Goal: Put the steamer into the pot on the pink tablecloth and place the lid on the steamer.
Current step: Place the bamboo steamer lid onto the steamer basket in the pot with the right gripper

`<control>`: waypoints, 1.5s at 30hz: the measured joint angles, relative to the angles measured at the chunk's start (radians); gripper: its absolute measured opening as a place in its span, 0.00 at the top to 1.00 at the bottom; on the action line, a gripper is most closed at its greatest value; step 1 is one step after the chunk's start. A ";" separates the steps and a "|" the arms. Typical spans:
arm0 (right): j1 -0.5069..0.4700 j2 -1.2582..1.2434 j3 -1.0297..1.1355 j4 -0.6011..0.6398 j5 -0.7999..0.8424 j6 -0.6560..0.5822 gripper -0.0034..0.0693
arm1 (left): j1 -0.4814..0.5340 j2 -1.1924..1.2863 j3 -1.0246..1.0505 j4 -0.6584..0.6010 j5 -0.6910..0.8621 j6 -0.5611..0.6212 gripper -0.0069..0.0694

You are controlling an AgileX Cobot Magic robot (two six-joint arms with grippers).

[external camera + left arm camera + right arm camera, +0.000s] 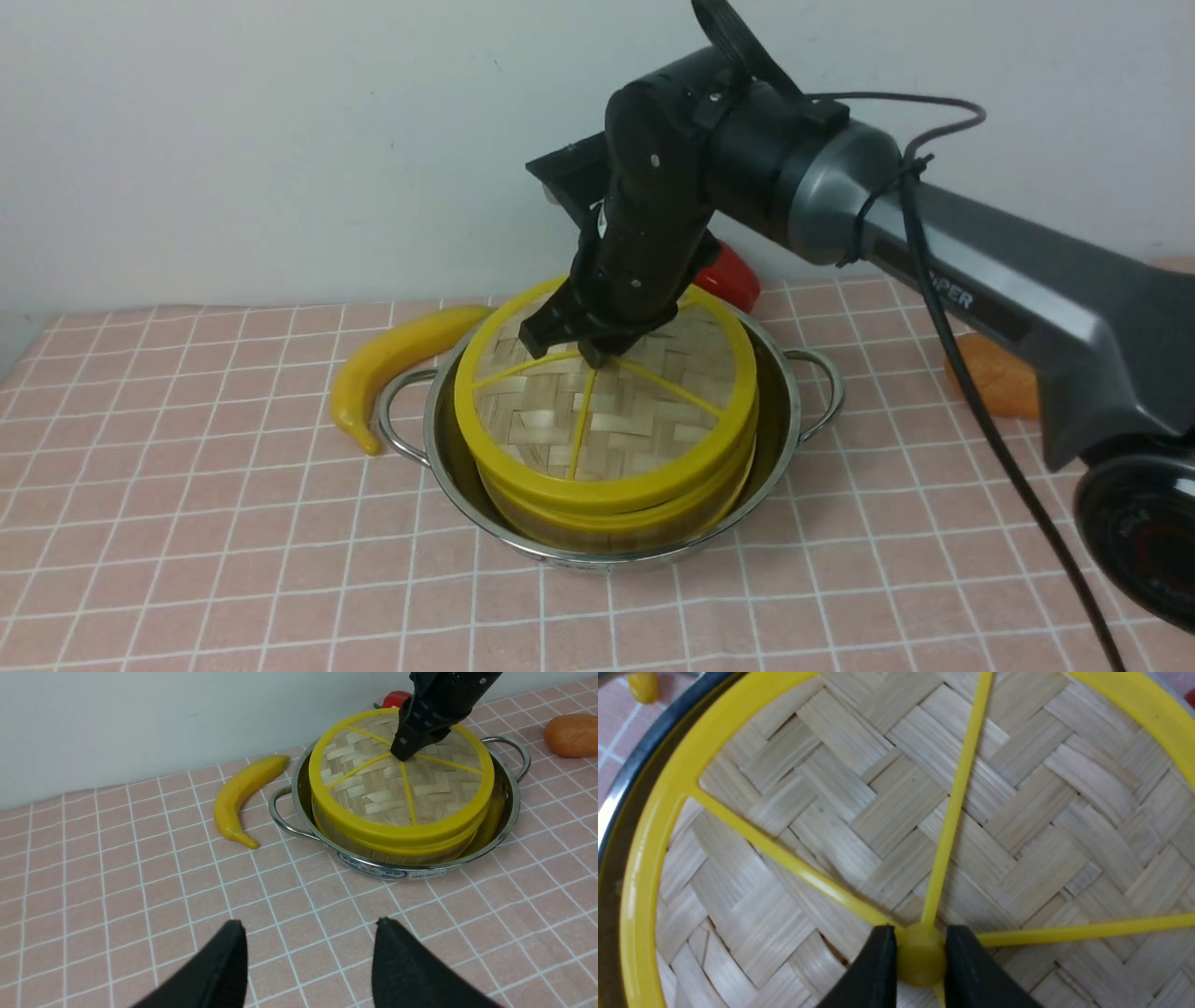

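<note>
Yellow banana [397, 359] beside pot [597, 558] | red item [738, 280] behind (right arm [980, 271] half-hides it)

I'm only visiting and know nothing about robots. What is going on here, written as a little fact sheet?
pot: shiny steel, standing on the pink tablecloth
steamer: inside the pot
lid: on top of the steamer
right claw: shut on the lid's centre knob
left claw: open, holding nothing
nearby: banana beside the pot
</note>
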 joint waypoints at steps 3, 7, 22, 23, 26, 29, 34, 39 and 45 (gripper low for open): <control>0.000 0.000 0.000 0.000 0.000 0.000 0.75 | 0.000 0.000 0.000 0.000 0.000 0.000 0.45; 0.000 0.004 -0.003 0.006 0.001 0.000 0.75 | 0.000 0.000 0.000 0.000 0.000 0.000 0.45; 0.000 0.014 -0.009 0.019 -0.001 0.000 0.75 | 0.000 0.000 0.000 0.001 0.000 0.000 0.45; 0.000 0.012 -0.008 0.019 -0.001 0.000 0.75 | 0.000 0.000 0.000 0.002 0.000 0.000 0.45; 0.000 0.004 -0.005 0.019 -0.001 0.000 0.75 | 0.000 0.000 0.000 0.002 0.000 0.000 0.45; 0.000 -0.003 -0.001 0.019 0.000 0.000 0.75 | 0.000 0.000 0.000 0.001 0.000 0.000 0.45; 0.000 -0.038 0.006 0.036 0.005 0.014 0.75 | 0.000 0.000 0.000 0.000 0.000 0.000 0.45; 0.000 -0.068 0.006 0.043 0.004 0.021 0.75 | 0.000 0.000 0.000 0.000 0.000 0.000 0.45; 0.000 -0.108 0.086 0.042 -0.001 0.023 0.75 | 0.000 0.000 0.000 0.000 0.000 0.000 0.45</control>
